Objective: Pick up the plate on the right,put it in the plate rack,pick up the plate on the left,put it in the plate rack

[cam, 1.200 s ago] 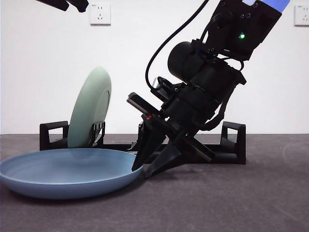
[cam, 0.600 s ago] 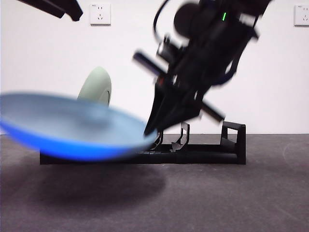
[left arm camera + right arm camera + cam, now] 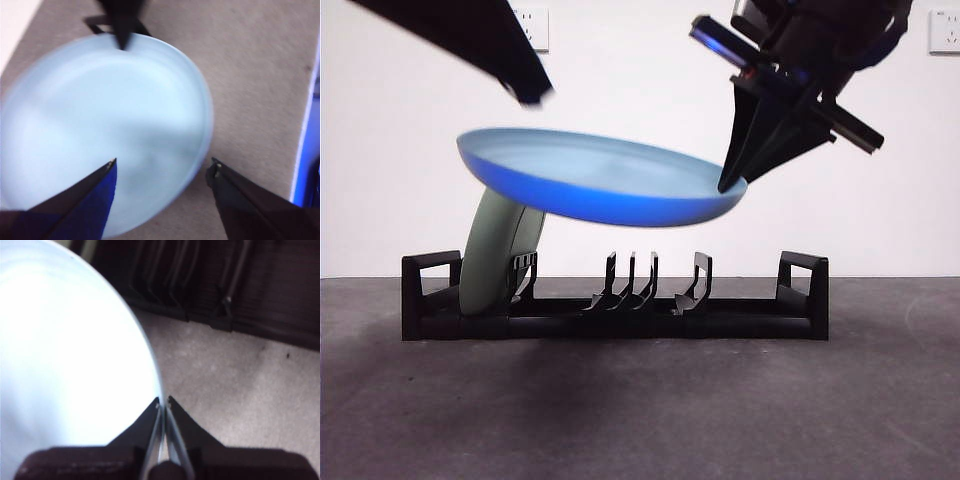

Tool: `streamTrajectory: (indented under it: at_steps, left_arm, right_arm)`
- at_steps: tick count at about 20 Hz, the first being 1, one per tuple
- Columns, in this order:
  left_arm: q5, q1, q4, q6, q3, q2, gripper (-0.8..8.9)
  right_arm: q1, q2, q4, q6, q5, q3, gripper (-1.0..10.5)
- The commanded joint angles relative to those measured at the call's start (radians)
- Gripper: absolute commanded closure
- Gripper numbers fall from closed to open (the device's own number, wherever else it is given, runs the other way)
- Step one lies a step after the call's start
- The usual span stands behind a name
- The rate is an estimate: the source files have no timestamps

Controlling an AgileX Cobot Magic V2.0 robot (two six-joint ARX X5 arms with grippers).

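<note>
Blue plate in the air above the rack, pinched at its rim!

From the front we see the blue plate (image 3: 600, 180) held nearly flat over the plate rack (image 3: 615, 305), the right gripper (image 3: 733, 183) biting its edge, while a green plate (image 3: 500, 250) stands upright in the rack's end slot. In the left wrist view, the left gripper (image 3: 162, 170) hovers above the plate, jaws spread apart. In the right wrist view, our right jaws are clamped tight on the rim, rack beyond.
</note>
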Motion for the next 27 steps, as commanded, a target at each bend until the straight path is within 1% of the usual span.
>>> streamTrajectory:
  at_steps: [1, 3, 6, 7, 9, 10, 12, 13, 18, 19, 22, 24, 25, 27]
  left_arm:
    - [-0.051, -0.05, 0.01, 0.013, 0.003, 0.074, 5.02]
    - [-0.092, -0.074, 0.014, 0.029, 0.003, 0.131, 5.02]
    - [-0.139, -0.075, 0.026, 0.031, 0.003, 0.189, 5.04]
    - [-0.143, -0.074, 0.029, 0.032, 0.003, 0.202, 5.27]
    - [-0.141, -0.07, 0.036, 0.052, 0.003, 0.22, 6.77]
    - [-0.142, -0.068, 0.039, 0.057, 0.003, 0.226, 7.34]
    - [-0.139, -0.067, 0.047, 0.058, 0.003, 0.239, 8.06]
    - [-0.139, -0.067, 0.048, 0.061, 0.003, 0.241, 8.26]
    - [-0.134, -0.067, 0.072, 0.064, 0.003, 0.241, 8.22]
    - [-0.127, -0.071, 0.085, 0.064, 0.003, 0.241, 8.22]
    - [-0.06, -0.091, 0.138, 0.053, 0.003, 0.241, 8.22]
    - [-0.01, -0.103, 0.195, 0.035, 0.003, 0.241, 8.22]
    - [0.021, -0.103, 0.225, 0.005, 0.003, 0.241, 8.22]
    - [0.1, -0.098, 0.305, -0.084, 0.003, 0.241, 8.22]
  right_arm:
    - [-0.001, -0.002, -0.005, -0.018, -0.007, 0.018, 9.6]
    - [-0.001, -0.002, -0.023, -0.023, -0.007, 0.026, 9.6]
    - [-0.001, -0.002, -0.031, -0.028, -0.007, 0.027, 9.6]
    - [-0.002, -0.002, -0.034, -0.031, -0.007, 0.027, 9.6]
    - [-0.001, -0.002, -0.035, -0.031, -0.008, 0.027, 9.6]
    - [-0.001, -0.002, -0.036, -0.031, -0.008, 0.027, 9.6]
    - [-0.001, -0.003, -0.043, -0.031, -0.008, 0.027, 9.6]
    - [-0.001, -0.004, -0.049, -0.034, -0.008, 0.027, 9.6]
    - [-0.002, -0.054, -0.06, -0.043, -0.007, 0.027, 9.4]
    - [-0.002, -0.075, -0.06, -0.047, -0.006, 0.027, 9.4]
    - [-0.013, -0.159, -0.058, -0.048, 0.002, 0.027, 7.9]
    - [-0.031, -0.226, -0.045, -0.053, 0.013, 0.027, 7.8]
    - [-0.04, -0.255, -0.036, -0.054, 0.04, 0.027, 7.8]
    - [-0.063, -0.321, -0.016, -0.053, 0.145, 0.027, 7.8]
